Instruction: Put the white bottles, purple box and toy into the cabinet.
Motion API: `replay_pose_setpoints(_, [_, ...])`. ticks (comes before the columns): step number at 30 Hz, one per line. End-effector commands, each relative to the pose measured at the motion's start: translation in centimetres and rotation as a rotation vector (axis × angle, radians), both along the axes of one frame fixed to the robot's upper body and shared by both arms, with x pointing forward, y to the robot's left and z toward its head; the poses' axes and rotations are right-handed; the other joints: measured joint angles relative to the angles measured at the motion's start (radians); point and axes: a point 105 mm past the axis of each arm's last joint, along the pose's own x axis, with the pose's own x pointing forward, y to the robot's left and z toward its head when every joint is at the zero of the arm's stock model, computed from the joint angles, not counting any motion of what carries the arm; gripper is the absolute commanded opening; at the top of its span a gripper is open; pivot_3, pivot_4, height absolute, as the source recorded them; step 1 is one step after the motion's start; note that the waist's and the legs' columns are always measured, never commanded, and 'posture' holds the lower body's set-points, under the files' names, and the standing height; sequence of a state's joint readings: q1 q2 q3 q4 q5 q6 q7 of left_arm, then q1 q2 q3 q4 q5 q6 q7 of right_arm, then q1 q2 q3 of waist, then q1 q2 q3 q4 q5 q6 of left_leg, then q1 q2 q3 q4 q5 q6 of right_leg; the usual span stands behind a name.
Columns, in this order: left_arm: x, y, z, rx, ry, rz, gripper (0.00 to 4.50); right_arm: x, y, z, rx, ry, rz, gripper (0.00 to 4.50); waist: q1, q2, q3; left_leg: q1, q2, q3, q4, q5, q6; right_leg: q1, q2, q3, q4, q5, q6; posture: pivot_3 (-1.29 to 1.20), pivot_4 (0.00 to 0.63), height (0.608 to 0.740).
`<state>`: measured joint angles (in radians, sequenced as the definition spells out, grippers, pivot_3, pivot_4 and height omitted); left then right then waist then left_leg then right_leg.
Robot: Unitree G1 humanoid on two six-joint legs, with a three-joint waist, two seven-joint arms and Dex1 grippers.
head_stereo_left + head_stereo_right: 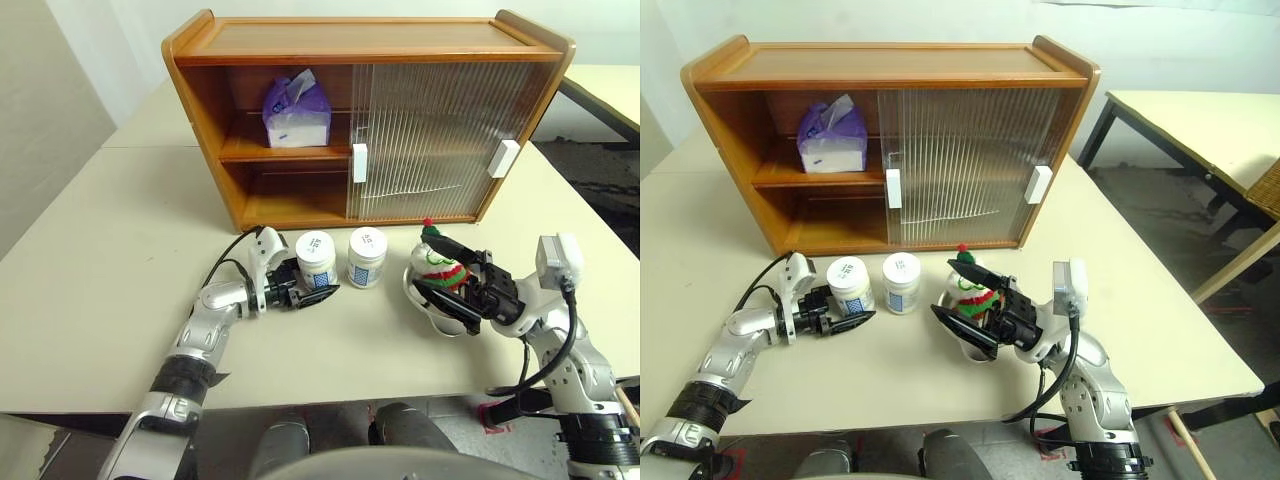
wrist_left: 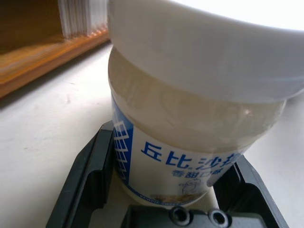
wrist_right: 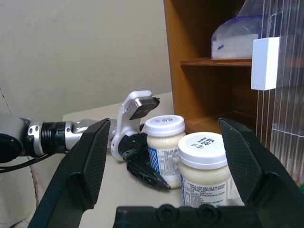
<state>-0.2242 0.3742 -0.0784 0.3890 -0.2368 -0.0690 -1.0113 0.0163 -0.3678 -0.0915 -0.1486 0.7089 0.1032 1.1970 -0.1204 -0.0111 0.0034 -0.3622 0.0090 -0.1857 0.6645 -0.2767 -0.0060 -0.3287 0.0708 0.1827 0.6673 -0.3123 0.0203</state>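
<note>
Your left gripper (image 1: 312, 291) has its jaws apart around the left jar (image 1: 316, 258) on the table (image 1: 90, 270), w/o squeezing yet. Jar is stiff, light, smooth plastic: pinch the label, below the lid. Right gripper (image 1: 440, 280) is wide apart near the toy (image 1: 440, 266).

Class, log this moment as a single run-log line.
left gripper: around left white bottle | right gripper: open | purple box: upper shelf

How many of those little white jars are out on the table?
2. One white jar stands between the fingers of the robot's left tool; the other white jar stands just beside it, nearer the toy. More could be hidden behind the cabinet's ribbed doors.
</note>
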Motion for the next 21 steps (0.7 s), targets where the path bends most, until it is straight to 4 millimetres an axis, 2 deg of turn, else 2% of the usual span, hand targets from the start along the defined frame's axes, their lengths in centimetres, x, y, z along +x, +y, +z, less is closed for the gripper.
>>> replay_pose_setpoints(1, [1.8,1.8,2.2,-0.026,-0.078,0.140,3.16,0.2,0.2,0.2,-0.006,-0.002,0.026,4.50,0.000,0.000,0.000,0.000,0.000,0.000,0.000,0.000,0.000,0.000,0.000,0.000,0.000,0.000,0.000,-0.17,0.000,0.740])
replay_pose_setpoints(5, [4.1,3.3,3.4,0.008,-0.134,0.283,3.16,0.3,0.2,0.3,-0.008,-0.001,0.045,4.50,0.008,-0.001,0.001,0.000,0.000,0.000,0.000,0.002,-0.001,0.001,0.000,0.000,0.000,0.000,0.002,-0.16,0.000,0.740])
replay_pose_setpoints(8, [5.5,3.6,4.2,-0.010,-0.139,0.366,3.16,0.4,0.1,0.4,-0.010,-0.005,0.048,4.50,0.016,-0.001,0.001,0.000,-0.001,0.000,0.001,0.003,-0.001,0.001,0.000,0.000,0.000,0.001,0.003,-0.16,0.000,0.740])
replay_pose_setpoints(17, [9.2,2.4,3.9,0.056,-0.077,0.456,3.16,0.3,0.1,0.5,-0.014,-0.003,0.051,4.50,0.020,-0.002,0.001,0.002,-0.001,0.000,0.002,0.004,-0.001,0.004,0.000,0.000,-0.001,0.003,0.002,-0.17,0.000,0.740])
replay_pose_setpoints(21, [10.2,1.7,3.7,0.079,-0.061,0.472,3.16,0.3,0.1,0.6,-0.014,-0.003,0.045,4.50,0.020,-0.003,0.002,0.001,-0.001,0.000,0.002,0.004,-0.002,0.004,0.000,0.000,-0.001,0.004,0.009,-0.18,0.000,0.740])
